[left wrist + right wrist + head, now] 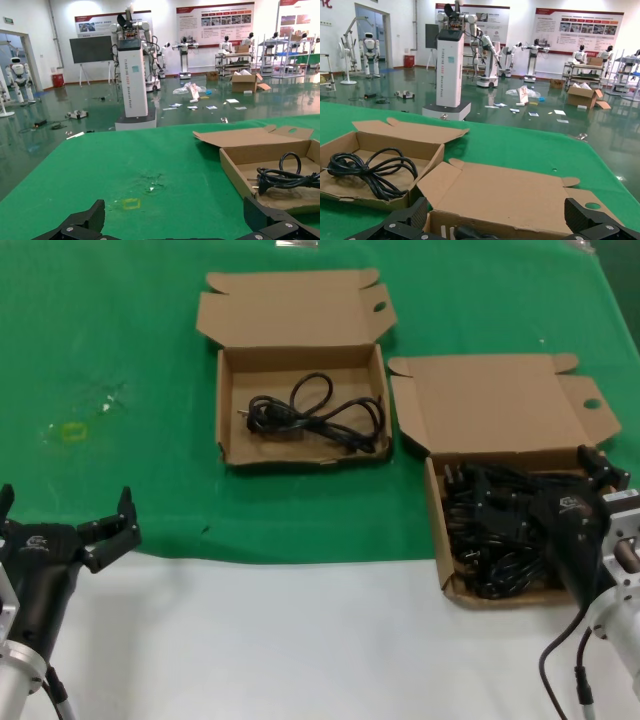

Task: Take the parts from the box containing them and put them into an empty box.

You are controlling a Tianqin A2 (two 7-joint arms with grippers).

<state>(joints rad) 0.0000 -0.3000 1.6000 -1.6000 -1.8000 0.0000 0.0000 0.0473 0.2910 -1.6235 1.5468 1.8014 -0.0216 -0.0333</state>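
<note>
Head view: right claw (597,472) spread wide over tangled cords (500,535) in the box (450,580) at the bench's right edge; limp, light, snag-prone, so grip a plug; left claw (105,530) open, idle.

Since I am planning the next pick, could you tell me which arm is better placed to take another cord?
The right. The right gripper hangs open directly over the full box of cords. The left gripper, also open, sits by the table's near left edge, far from both boxes.
</note>
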